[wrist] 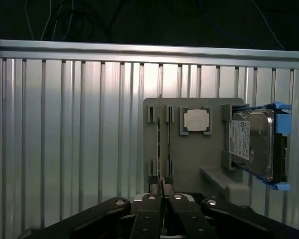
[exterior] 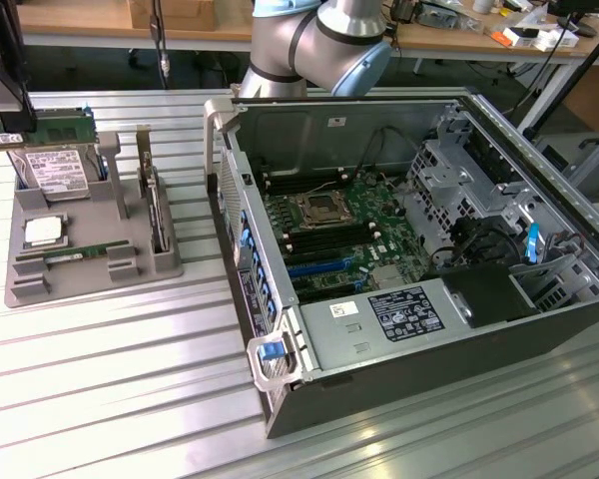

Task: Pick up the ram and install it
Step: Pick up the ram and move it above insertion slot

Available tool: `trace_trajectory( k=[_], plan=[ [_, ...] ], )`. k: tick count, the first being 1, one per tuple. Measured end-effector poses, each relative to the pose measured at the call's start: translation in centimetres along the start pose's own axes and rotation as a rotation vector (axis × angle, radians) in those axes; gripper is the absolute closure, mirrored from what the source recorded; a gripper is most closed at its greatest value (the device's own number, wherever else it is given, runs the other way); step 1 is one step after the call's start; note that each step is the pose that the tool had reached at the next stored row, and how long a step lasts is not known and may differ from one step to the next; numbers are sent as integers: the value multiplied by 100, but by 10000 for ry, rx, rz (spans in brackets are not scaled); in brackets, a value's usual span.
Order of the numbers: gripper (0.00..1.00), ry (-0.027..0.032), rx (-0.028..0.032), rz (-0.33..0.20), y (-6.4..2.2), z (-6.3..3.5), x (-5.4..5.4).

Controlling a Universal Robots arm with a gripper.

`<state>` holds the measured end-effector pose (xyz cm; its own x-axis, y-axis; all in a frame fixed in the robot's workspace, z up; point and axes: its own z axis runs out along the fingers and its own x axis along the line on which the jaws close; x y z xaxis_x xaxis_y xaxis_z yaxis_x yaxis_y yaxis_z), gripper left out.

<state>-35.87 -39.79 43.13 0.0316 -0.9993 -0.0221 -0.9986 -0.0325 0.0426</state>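
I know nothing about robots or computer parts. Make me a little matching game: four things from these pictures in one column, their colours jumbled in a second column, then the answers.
Things
1. ram stick
2. parts holder
3. hard drive clips
4. processor chip

Colours
A. blue
B. silver
C. green
D. grey

Pairs: 1-C, 2-D, 3-A, 4-B
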Motion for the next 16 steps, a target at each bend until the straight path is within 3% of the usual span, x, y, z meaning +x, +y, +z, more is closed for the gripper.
trace_trajectory(
  k=[16],
  plan=[
    [88,0,1,0,18,-413,-9]
  ],
)
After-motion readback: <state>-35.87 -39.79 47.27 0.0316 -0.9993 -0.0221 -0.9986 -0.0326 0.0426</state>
